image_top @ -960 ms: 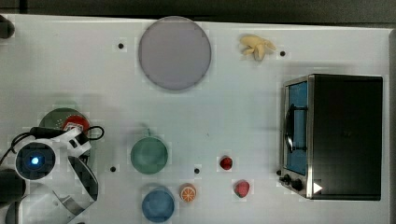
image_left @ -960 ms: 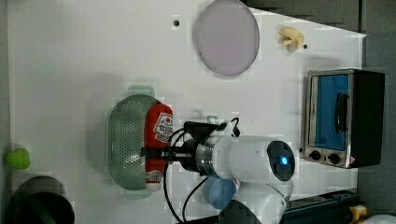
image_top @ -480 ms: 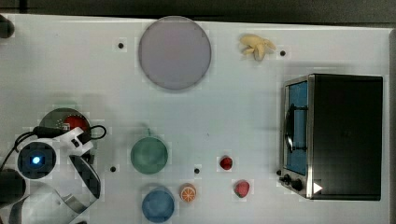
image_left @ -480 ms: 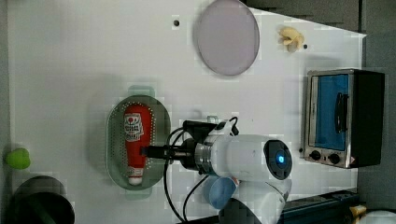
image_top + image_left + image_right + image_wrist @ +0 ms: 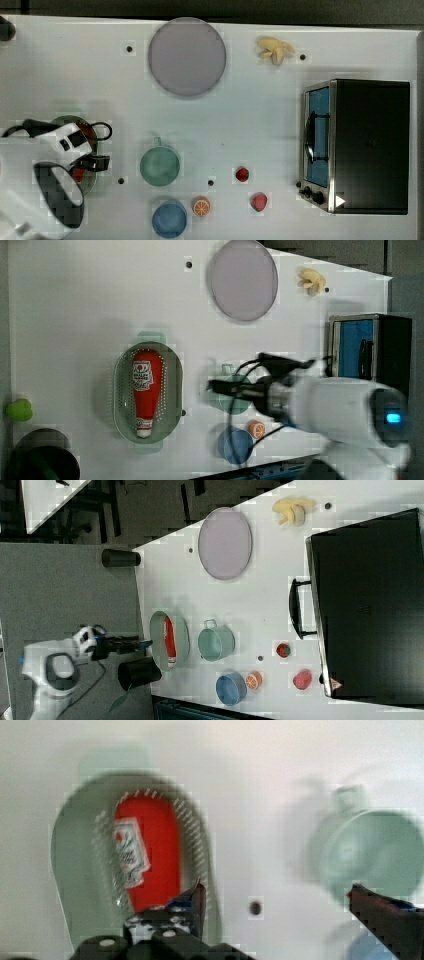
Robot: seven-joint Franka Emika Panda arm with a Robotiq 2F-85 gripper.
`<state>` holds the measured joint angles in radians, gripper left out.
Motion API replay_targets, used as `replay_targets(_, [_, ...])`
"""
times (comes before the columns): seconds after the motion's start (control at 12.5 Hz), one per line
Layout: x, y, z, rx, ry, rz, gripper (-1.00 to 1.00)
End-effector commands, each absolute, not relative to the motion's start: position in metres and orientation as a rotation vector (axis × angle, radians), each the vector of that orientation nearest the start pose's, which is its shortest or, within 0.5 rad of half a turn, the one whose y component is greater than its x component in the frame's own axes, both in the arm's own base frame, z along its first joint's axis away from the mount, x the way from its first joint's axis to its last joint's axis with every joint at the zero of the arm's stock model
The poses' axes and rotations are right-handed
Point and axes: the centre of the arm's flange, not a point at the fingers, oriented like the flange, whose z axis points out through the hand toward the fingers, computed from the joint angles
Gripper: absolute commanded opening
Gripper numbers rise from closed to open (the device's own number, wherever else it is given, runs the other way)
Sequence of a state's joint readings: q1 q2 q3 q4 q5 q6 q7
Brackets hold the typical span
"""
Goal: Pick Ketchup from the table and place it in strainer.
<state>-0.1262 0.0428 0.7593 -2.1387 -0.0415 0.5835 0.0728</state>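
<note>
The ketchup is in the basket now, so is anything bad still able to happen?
Maybe two things. The open gripper hangs near the green mug, so the arm might knock it when it moves. The Ketchup lies flat inside the strainer, a light basket, so a bump from the arm could slide both across the table.

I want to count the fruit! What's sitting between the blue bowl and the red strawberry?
In the top view, a halved orange lies between the blue bowl and the strawberry, close beside the bowl.
</note>
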Motion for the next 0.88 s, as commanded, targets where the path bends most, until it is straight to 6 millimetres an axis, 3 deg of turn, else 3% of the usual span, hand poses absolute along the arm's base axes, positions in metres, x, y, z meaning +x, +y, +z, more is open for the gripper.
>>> replay_targets(0.08, [0.489,0.240,0.458,-3.045,0.710,-0.005,1.00])
replay_targets(0.32, [0.512,0.162,0.509,-2.975,0.909,0.017,1.00])
replay_targets(0.48, [0.518,0.105,0.533,-2.961,0.963,0.026,1.00])
replay_targets(0.72, [0.520,0.018,0.555,-2.884,1.111,-0.017,1.00])
replay_targets(0.88, [0.515,-0.027,0.565,-2.830,1.224,-0.043,1.00])
